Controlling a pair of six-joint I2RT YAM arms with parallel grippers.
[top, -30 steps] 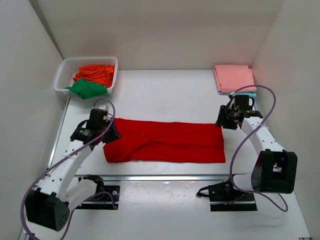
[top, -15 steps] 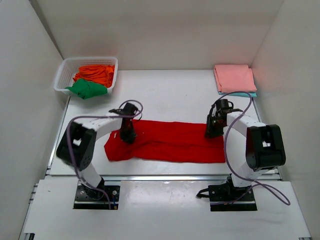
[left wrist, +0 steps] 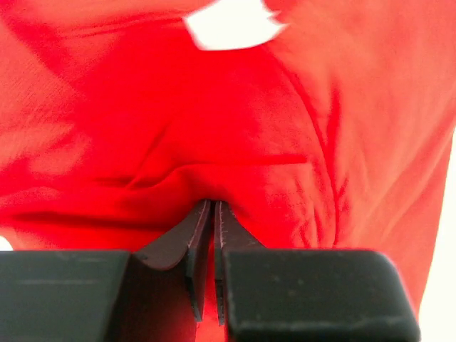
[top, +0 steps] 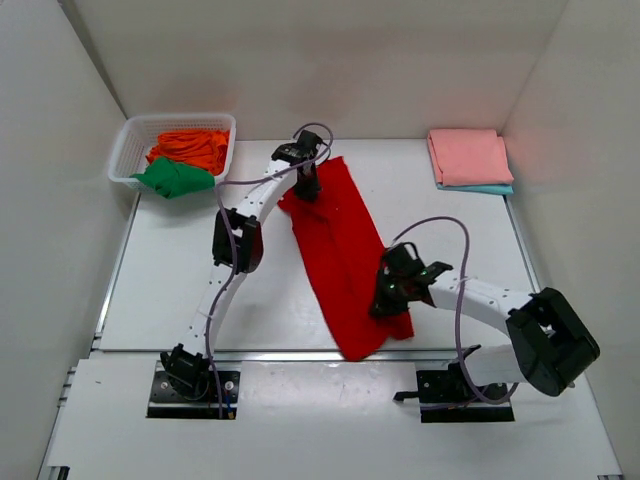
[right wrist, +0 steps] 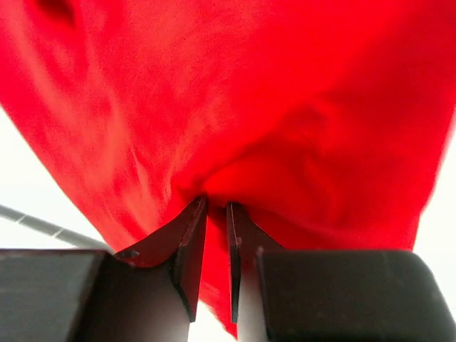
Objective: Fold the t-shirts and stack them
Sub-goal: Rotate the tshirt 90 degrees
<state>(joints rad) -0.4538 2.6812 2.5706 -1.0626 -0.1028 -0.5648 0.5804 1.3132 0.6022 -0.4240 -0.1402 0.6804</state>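
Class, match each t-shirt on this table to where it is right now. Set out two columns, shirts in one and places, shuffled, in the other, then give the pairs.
Shirts
1. red t-shirt
2. orange t-shirt
3. green t-shirt
4. salmon pink t-shirt

Places
A. folded on top of the light blue t-shirt, far right corner
B. in the basket, near side
C. pinched by the left gripper and the right gripper
D. in the basket, far side

Pairs: 1-C; 2-D; 3-B; 4-A
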